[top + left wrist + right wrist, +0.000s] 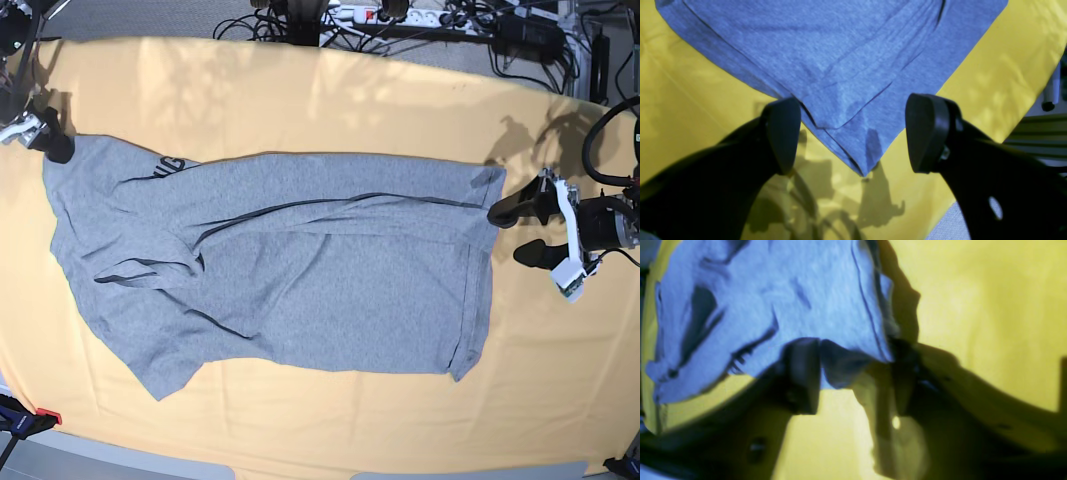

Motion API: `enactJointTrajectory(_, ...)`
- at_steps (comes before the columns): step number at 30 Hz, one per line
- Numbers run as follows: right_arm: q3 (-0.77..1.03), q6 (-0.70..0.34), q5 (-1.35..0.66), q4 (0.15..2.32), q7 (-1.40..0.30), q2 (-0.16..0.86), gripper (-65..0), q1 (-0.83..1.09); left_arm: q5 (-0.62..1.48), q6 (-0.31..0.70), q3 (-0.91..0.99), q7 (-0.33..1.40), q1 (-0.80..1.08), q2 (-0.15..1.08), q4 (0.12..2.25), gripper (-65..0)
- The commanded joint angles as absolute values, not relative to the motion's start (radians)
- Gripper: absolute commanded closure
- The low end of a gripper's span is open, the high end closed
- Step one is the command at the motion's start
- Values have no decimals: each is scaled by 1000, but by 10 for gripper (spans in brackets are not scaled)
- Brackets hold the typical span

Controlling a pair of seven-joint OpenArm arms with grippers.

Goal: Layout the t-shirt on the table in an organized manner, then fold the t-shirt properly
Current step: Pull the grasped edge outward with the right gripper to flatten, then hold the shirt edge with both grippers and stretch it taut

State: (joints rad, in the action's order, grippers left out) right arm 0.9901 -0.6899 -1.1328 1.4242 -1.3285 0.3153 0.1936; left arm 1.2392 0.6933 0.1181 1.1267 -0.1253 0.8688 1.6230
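Your left gripper (pixel 853 133) has its jaws apart just off a t-shirt (pixel 300 290) corner. Your right gripper (pixel 853 373) has its jaws closing on the opposite edge; the shirt lies spread on the tabletop (pixel 350 100)

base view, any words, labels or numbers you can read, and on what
Black block lettering on the heather-grey cotton t-shirt: only a folded-over sliver shows, too partial to read.
Wrist views: no text in sight.
Nothing else is legible.

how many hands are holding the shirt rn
0. The right hand is closing on the shirt's corner at the base view's left edge. The left hand is open, straddling a corner at the opposite end without gripping.
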Motion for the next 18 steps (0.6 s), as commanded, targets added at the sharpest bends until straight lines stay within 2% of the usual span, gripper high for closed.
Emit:
enactJointTrajectory(1, 995, -698, -1153, 1435, -1311, 339, -220, 188, 1271, 698, 133, 1119, -145, 892, 1634, -492)
enactJointTrajectory(3, 995, -698, -1151, 1435, -1317, 340, -53, 188, 1283, 698, 133, 1120, -145, 892, 1634, -492)
enactJointTrajectory(4, 995, -698, -1151, 1435, -1328, 344, 0, 188, 1286, 698, 133, 1120, -145, 892, 1634, -492)
enactJointTrajectory(11, 995, -698, -1151, 1436, -1340, 369, 0, 188, 1292, 689, 186, 1172, -144, 880, 1634, -492)
enactJointTrajectory(18, 995, -698, -1152, 1436, -1351, 368, 0, 189, 1260, 608, 458, 1228, -21, 780, 1634, -492)
